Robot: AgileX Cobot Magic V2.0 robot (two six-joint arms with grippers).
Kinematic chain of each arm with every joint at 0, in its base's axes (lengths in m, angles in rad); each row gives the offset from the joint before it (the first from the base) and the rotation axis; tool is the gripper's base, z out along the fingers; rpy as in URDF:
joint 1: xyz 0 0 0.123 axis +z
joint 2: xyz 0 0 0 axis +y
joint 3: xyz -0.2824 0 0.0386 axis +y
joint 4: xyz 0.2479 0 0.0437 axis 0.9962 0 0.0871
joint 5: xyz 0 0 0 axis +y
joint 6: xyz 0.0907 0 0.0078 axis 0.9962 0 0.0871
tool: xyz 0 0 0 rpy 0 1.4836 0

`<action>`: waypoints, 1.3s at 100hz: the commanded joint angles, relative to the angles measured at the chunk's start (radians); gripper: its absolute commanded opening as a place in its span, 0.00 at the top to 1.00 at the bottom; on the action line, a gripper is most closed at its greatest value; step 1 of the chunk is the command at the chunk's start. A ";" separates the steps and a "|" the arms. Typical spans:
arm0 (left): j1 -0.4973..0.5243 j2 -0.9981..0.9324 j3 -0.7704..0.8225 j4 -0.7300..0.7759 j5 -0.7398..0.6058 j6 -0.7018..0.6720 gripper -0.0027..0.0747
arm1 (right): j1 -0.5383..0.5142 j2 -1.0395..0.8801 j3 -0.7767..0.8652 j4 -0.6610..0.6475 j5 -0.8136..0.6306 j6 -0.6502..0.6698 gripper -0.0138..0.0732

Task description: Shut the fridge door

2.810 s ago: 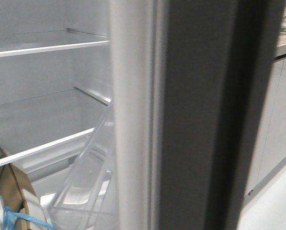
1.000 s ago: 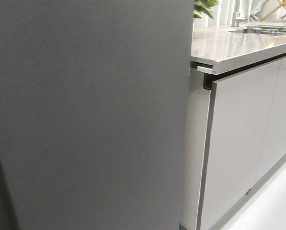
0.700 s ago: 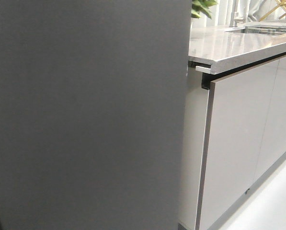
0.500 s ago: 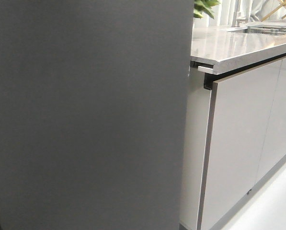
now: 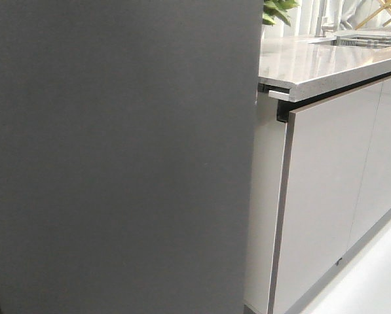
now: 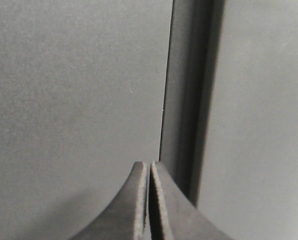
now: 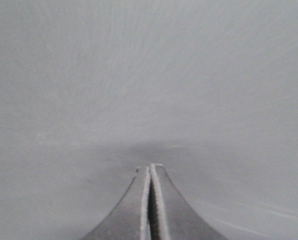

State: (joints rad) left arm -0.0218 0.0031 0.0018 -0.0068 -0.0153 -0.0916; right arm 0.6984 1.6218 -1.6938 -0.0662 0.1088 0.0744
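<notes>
A: What is seen ahead in the front view?

B: The matte dark grey slab of the fridge door (image 5: pixel 116 157) is seen filling the left and centre, only its outer face shown. No inner lining or bins are visible. Just beside its right edge a white side panel (image 5: pixel 264 203) is noted, then the glossy light-grey cabinet doors (image 5: pixel 326 190) under a pale speckled stone countertop (image 5: pixel 326 62). Green plant leaves (image 5: pixel 277 8) are glimpsed at the far end of the counter.

A: And the left claw?

B: In the left wrist view the left gripper (image 6: pixel 149 167) is seen with its black fingers pressed together, nothing held between them. Its tips are pointed at a dark vertical seam (image 6: pixel 188 100) between two grey faces. Contact cannot be judged.

A: The right one?

B: The right gripper (image 7: pixel 149 170) is likewise recorded closed and empty, tips set very near a plain blurred grey surface (image 7: pixel 149 75). Whether it is touched cannot be told.
</notes>
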 commanded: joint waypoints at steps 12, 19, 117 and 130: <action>0.002 0.019 0.028 -0.002 -0.077 -0.003 0.99 | -0.101 -0.246 0.239 -0.013 -0.170 -0.018 0.93; 0.002 0.019 0.028 -0.002 -0.077 -0.003 0.99 | -0.141 -0.331 0.353 -0.013 -0.224 -0.020 0.93; 0.002 0.019 0.028 -0.002 -0.077 -0.003 0.99 | -0.631 -1.413 1.480 -0.013 -0.299 -0.074 0.93; 0.002 0.019 0.028 -0.002 -0.077 -0.003 0.99 | -0.690 -1.529 1.596 -0.013 -0.299 -0.074 0.93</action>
State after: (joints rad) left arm -0.0218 0.0031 0.0018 -0.0068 -0.0153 -0.0916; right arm 0.0476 0.1476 -0.1372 -0.0697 -0.1093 0.0120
